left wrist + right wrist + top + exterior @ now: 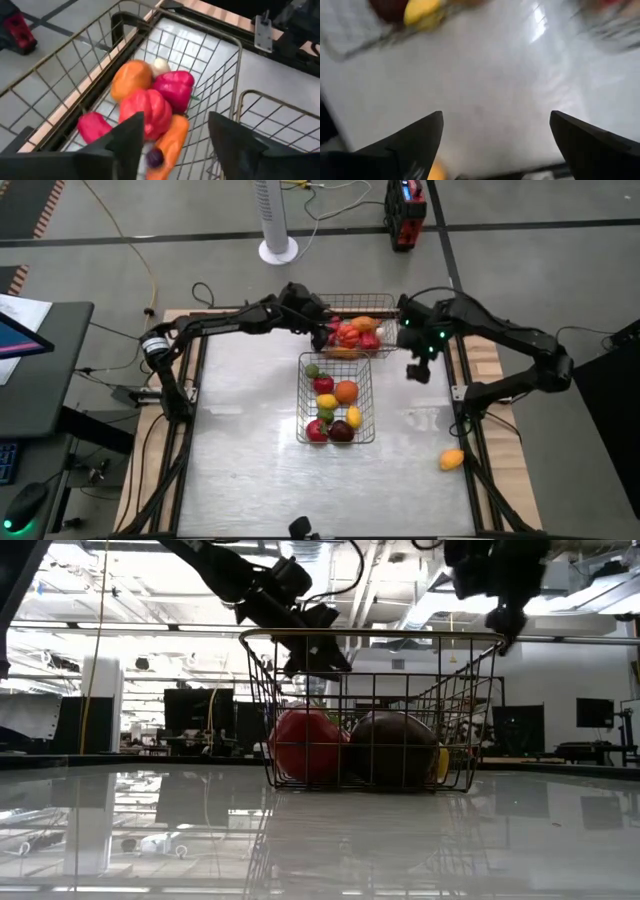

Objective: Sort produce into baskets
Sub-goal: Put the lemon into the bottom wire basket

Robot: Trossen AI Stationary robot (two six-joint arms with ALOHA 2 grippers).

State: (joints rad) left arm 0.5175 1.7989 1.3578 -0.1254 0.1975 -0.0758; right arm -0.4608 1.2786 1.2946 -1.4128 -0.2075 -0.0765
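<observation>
The left gripper (172, 145), jaws apart and empty, hangs over the far basket (385, 302) at upper centre; the right gripper (492, 140) is wide open. The stray orange-yellow piece (452, 459) at lower right could roll off the table (240, 470) if nudged.

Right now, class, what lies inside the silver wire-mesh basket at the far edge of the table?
Inside the far silver wire-mesh basket: an orange round fruit, red peppers, an orange carrot and a small pale piece. Anything beneath this pile is covered.

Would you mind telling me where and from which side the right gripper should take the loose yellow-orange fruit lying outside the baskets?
Probably from straight above, across its short width: the fruit lies flat and alone on the table's right edge, nothing crowding it. The right gripper, open, hangs beside the far basket.
</observation>
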